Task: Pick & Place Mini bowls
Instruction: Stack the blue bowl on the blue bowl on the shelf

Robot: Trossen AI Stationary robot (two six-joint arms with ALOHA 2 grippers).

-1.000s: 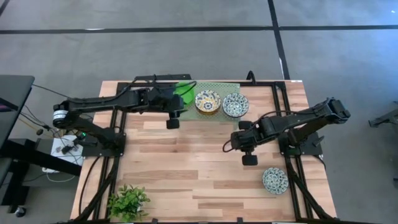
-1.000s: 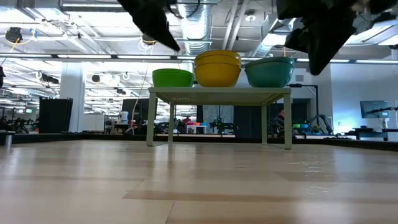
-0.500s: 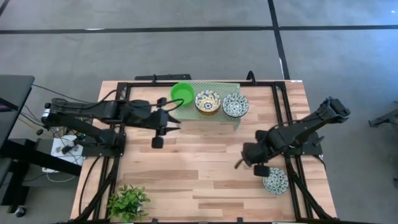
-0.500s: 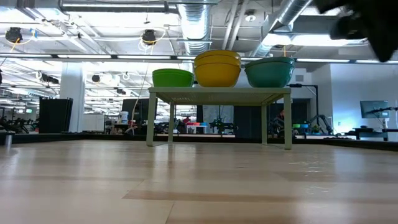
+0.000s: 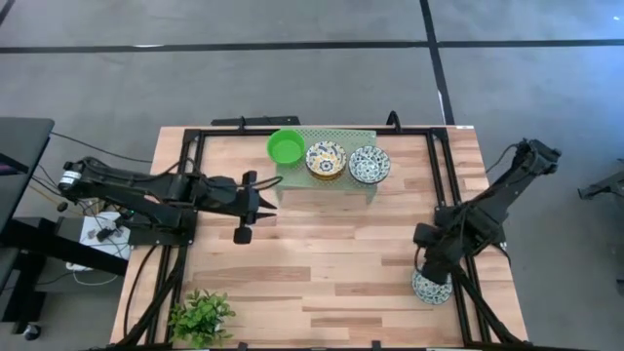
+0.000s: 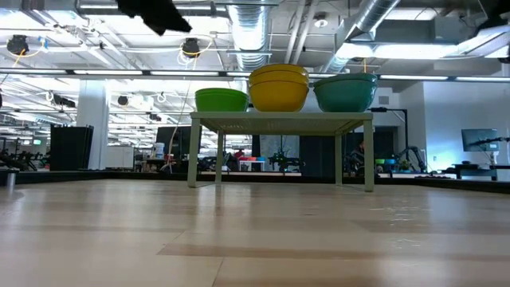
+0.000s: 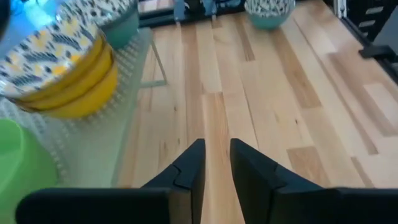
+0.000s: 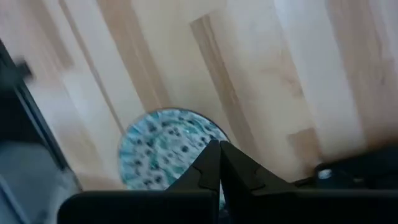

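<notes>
The right hand [image 8: 219, 163] hangs directly over a blue-patterned bowl [image 5: 430, 286] that sits alone on the bench [image 5: 322, 263], near the bench's right edge. Its two fingers are pressed together, with no gap and nothing between them. In the right wrist view the bowl [image 8: 166, 148] lies just ahead of the fingertips, upright, with its rim facing the hand.

Judged from this position, the step in hand is the pick of this bowl. To do it well:
- Part the fingers before descending. Closed fingers would strike the bowl's inside or push the bowl across the wood.
- Set one finger inside the rim and one outside, at the side of the bowl nearest the hand, then close on the wall.
- Descend straight down. The bowl looks light and smooth, so a slanted approach may slide it toward the frame rail just beyond it.

Well away from the right hand, at the far end of the bench, a pale green rack [image 5: 336, 180] carries a plain green bowl [image 5: 286, 146], a stack of yellow-and-blue bowls [image 5: 326, 159] and a blue floral bowl [image 5: 370, 164].

The left hand [image 7: 216, 163] waits near the rack, on its left. Its fingers stand slightly apart and hold nothing. A potted plant [image 5: 200, 317] stands at the bench's near-left corner.
</notes>
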